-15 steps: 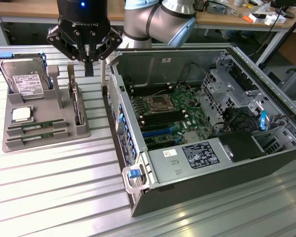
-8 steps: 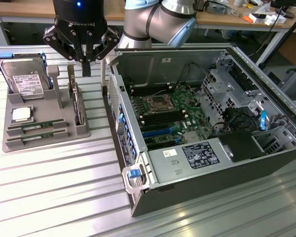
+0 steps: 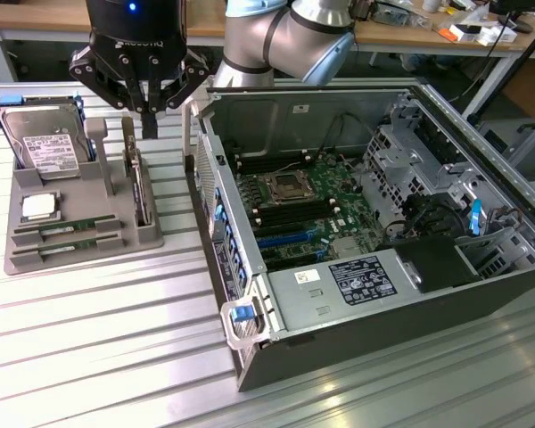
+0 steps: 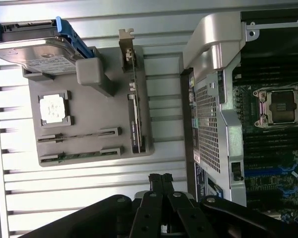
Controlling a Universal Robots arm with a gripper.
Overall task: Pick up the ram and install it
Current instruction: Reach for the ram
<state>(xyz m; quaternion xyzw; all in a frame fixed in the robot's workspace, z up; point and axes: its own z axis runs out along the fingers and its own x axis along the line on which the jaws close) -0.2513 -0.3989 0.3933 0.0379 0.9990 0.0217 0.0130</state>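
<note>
Open air lies straight above the ram (image 3: pixel 67 230) in the grey holder (image 3: pixel 80 259). An upright card (image 3: pixel 140 187) and the hard drive (image 3: pixel 46 147) stand at two of its sides, and the computer case (image 3: pixel 383 330) wall rises just beside it.

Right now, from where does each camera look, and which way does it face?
Exterior view: off the arm, raised, looking down on the tray and open computer case; the arm and shut end effector show at the picture's top.
Wrist view: on the wrist, looking down past the end effector.
Shared: tray, ram sticks, hard drive, computer case.
</note>
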